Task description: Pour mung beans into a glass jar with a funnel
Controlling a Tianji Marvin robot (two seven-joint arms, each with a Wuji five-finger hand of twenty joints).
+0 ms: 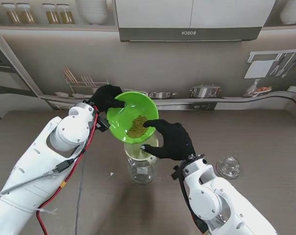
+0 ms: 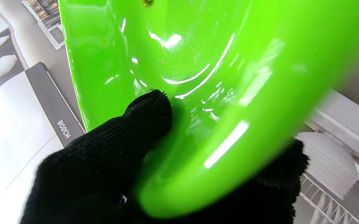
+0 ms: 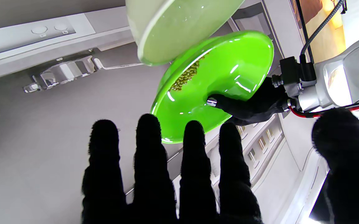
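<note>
My left hand [image 1: 106, 98] is shut on the far rim of a bright green bowl [image 1: 133, 116], thumb [image 2: 148, 115] inside the rim. The bowl is tilted towards me, and the mung beans [image 1: 137, 126] have slid down to its lower edge, right over the pale funnel [image 1: 140, 149]. The funnel stands in the mouth of a glass jar [image 1: 142, 170]. My right hand [image 1: 170, 139] hovers just right of the funnel, open, its fingers [image 3: 167, 174] bent towards the thumb in a C shape. In the right wrist view the funnel [image 3: 179, 28], the bowl [image 3: 216, 84] and the beans [image 3: 187, 76] appear beyond the fingertips.
A glass jar lid [image 1: 229, 167] lies on the table to the right of my right forearm. A small pale speck [image 1: 111, 174] sits left of the jar. A printed kitchen backdrop [image 1: 201, 58] closes off the far side of the table.
</note>
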